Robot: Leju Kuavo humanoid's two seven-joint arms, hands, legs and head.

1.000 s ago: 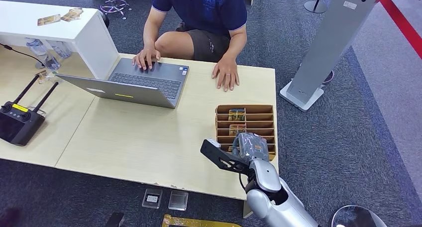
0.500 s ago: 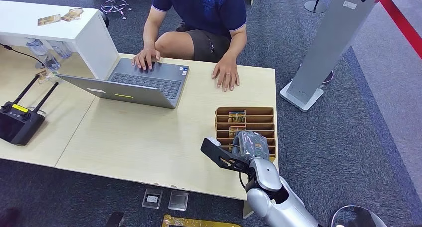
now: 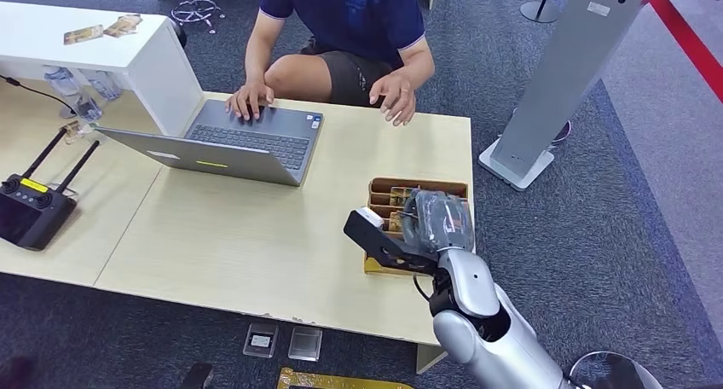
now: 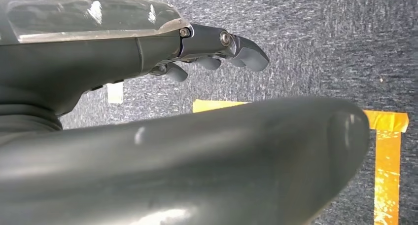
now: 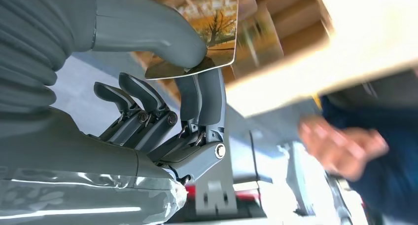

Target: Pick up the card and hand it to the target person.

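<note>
In the right wrist view my right hand (image 5: 192,87) pinches a card (image 5: 212,32) with an autumn tree picture between thumb and fingers, just above the brown slotted card box (image 5: 276,18). From the head view that hand (image 3: 435,223) hovers over the box (image 3: 418,187) at the table's right end and hides the card. The seated person (image 3: 349,14) in a dark blue shirt faces me across the table, one hand (image 3: 394,95) raised off the tabletop. My left hand (image 4: 148,52) hangs over the carpet, fingers (image 4: 236,50) apart from the thumb, holding nothing.
An open laptop (image 3: 247,142) lies under the person's other hand. A black remote controller (image 3: 34,210) sits at the left end of the light wood table (image 3: 239,244). A white counter (image 3: 85,48) stands behind it, and a grey stand (image 3: 563,73) rises on the right.
My right hand has risen from the box toward the person, with a card in its pinch. The person's hand has lifted off the table.
</note>
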